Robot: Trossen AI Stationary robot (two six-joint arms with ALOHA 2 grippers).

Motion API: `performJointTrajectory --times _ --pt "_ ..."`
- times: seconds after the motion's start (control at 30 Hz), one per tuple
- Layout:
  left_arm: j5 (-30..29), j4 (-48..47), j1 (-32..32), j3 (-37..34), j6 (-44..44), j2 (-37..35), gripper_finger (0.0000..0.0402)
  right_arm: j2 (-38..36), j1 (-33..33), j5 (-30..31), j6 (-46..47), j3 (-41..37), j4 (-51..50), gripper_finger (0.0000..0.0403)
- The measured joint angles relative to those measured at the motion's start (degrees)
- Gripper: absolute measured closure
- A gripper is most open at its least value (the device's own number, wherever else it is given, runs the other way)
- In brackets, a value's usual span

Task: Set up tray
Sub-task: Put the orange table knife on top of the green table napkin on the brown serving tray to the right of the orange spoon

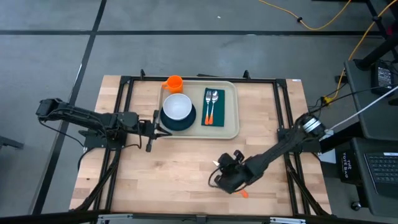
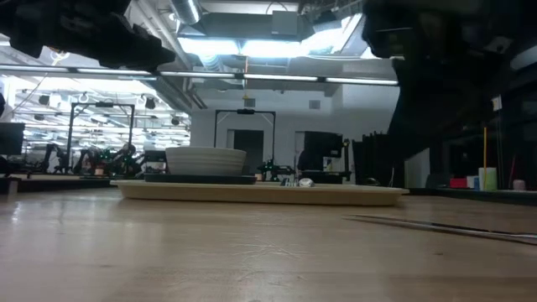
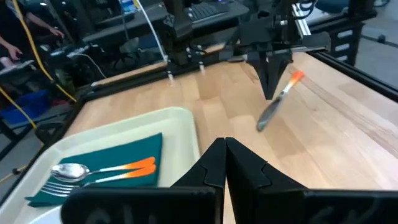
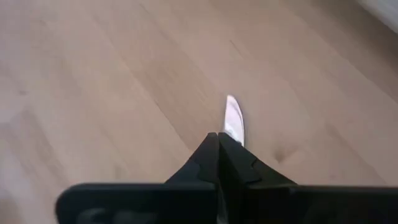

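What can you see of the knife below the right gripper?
The knife has a silver metal blade and an orange handle. It lies flat on the bare wooden table, below the shut right gripper, in front of the tray and outside it.

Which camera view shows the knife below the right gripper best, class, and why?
The left wrist view: the knife lies whole on the table by the right gripper, orange handle and blade both visible. The right wrist view shows only its blade tip; the high view only the orange end and the blade tip; the low view a thin, unclear sliver.
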Motion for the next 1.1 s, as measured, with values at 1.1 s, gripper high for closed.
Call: performJointTrajectory --times 1.1 --pt "-0.33 5.57 -5.44 -0.02 0.09 9.13 0.0399 8.53 19.47 -21.81 54.5 17.78 -24.13 0.0401"
